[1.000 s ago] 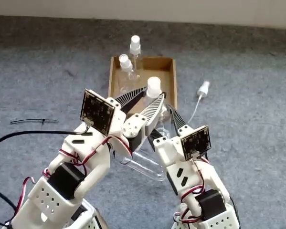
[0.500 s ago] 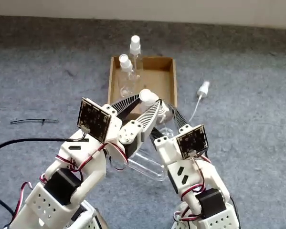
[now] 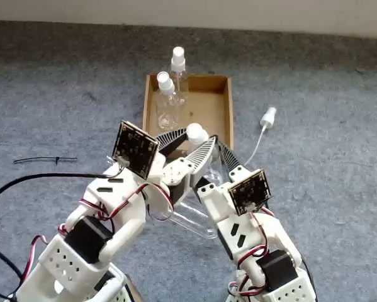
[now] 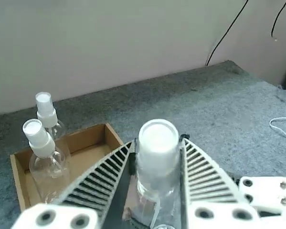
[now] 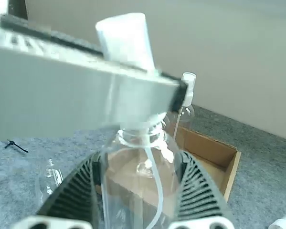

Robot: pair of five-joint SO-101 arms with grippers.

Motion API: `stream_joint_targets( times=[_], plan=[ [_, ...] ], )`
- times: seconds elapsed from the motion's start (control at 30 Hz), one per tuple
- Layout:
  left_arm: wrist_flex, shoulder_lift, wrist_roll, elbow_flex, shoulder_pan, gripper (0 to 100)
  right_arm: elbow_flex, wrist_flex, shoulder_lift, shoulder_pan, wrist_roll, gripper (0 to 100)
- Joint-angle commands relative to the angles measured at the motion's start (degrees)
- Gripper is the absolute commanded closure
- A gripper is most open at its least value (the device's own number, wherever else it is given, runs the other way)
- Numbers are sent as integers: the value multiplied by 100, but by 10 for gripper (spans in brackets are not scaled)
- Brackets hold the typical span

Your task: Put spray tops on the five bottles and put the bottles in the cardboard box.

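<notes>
Pinching the white, cylindrical spray top (image 4: 157,140), my left gripper (image 4: 156,151) has its ribbed black fingers closed snug on the cap's sides. The top sits at the neck of a clear, round-shouldered plastic bottle (image 5: 133,191), and my right gripper (image 5: 140,164) is clamped around the bottle's body. The bottle stands upright, long axis vertical, cap upward, with a thin dip tube hanging down inside. I hold it just off the near end of the shallow cardboard box (image 3: 225,100), above the grey, felt-like table (image 3: 320,176). One capped bottle (image 3: 168,100) stands in the box. A second capped bottle (image 3: 178,66) stands at its far wall; I cannot tell which side. A loose spray top (image 3: 268,117) lies beside the box.
</notes>
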Motion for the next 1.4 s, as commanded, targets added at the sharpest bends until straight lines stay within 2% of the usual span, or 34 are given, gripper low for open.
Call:
stream_joint_targets(
  times=[0.0,0.3,0.47,0.73,0.8,0.93,1.03,1.27,1.37],
  plan=[
    [70,-92,-9,-664,-40,867,-84,-127,-66,-31,44,994],
    [404,-127,-18,-1305,-242,867,-66,-514,-48,-31,44,994],
    [378,-119,-18,-1200,-593,867,-66,-505,-57,-31,44,994],
    [360,-66,-26,-927,-567,867,-66,-505,-57,-31,35,994],
    [176,-66,-44,-725,-558,867,-66,-505,-57,-31,35,994],
    [-378,-66,-598,-391,-558,870,-66,-497,-66,-48,35,994],
    [-536,-57,-633,-391,-558,870,-66,-497,-66,-57,35,994],
    [-466,-110,-624,-1314,-681,870,-66,-505,-66,-22,35,994],
    [-26,-119,-624,-1886,-980,870,-101,-541,-13,145,35,994]
  ],
)
